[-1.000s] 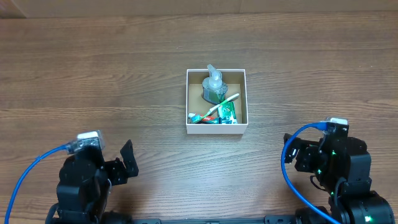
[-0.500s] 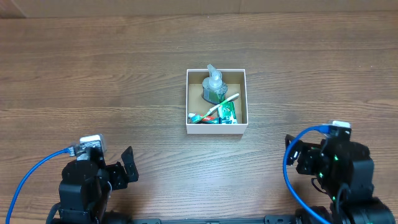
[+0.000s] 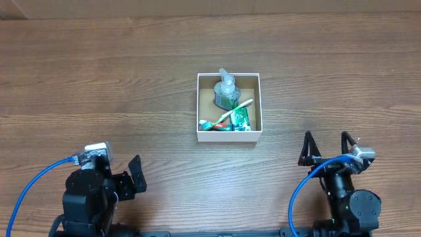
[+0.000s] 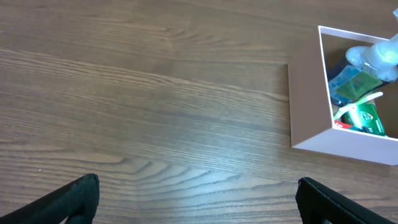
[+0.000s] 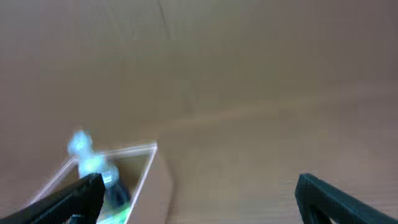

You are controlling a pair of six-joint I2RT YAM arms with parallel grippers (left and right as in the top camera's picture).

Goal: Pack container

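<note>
- At the middle of the wooden surface (image 3: 99, 72), a little toward the far side, sits the container (image 3: 227, 136). It is a small square cardboard box with white walls, a brown inside and no lid.
- Inside it, a clear pump bottle (image 3: 227, 89) takes up the far part.
- A white toothbrush (image 3: 238, 108) lies slantwise across the near part.
- A green packet (image 3: 241, 119) rests against the right wall, and a small red-and-white item in the near left corner is too small to name.
- No loose item lies on the surface around the box in any view, so I judge the packing done or very nearly so. At most, parking the arms is left. The pictures cannot say whether more things were meant to go in.
- The left pincer (image 3: 135, 176) is at the near left, well apart from the container. In its wrist view the two dark fingers (image 4: 71, 199) stand at the bottom corners, spread wide, with only bare wood between them. It holds nothing and touches nothing.
- The right pincer (image 3: 325, 148) is at the near right, likewise well apart from the box. From overhead its two fingers point toward the far side and stand wide apart. Its wrist view is blurred, yet it shows the same wide gap with nothing in it, so this pincer is empty too.
</note>
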